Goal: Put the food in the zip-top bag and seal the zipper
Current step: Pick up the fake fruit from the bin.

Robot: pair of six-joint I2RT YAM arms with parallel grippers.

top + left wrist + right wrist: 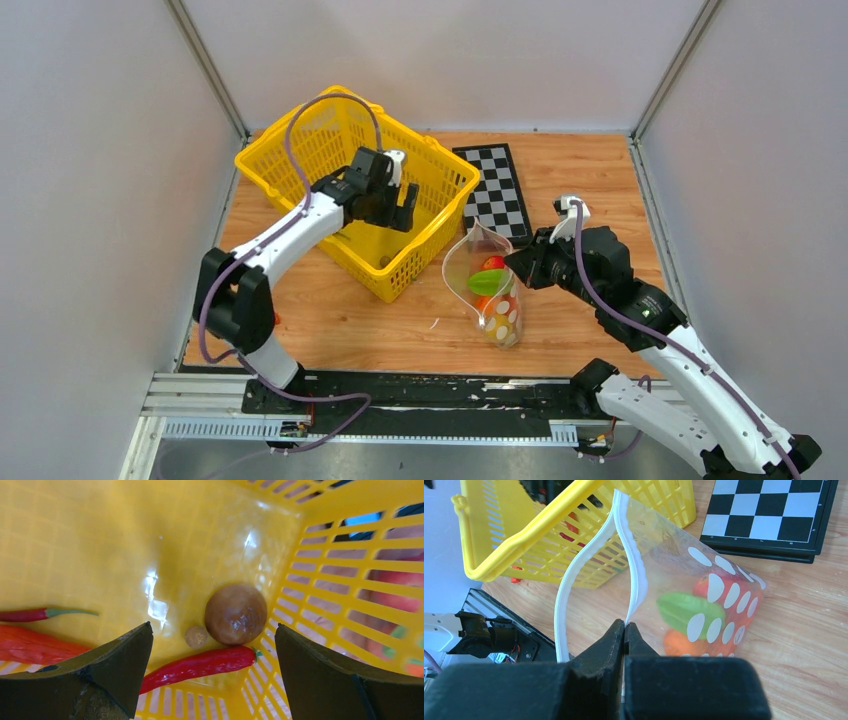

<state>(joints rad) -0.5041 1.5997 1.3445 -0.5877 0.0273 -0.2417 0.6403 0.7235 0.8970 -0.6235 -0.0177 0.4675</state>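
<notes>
Partway: the zip-top bag, at four o'clock from the basket, holds a green pepper and more. The right end effector pinches its unsealed zipper. The left end effector hangs spread over a brown ball and red chili awaiting transfer.

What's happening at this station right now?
Bagging toy food. The right pincer is shut on the zipper, holding the zip-top bag open on the table. A green pepper, a tomato and an orange piece are inside. The left pincer is open and empty, down in the yellow basket over a brown ball and a red chili. The bag is unsealed.
</notes>
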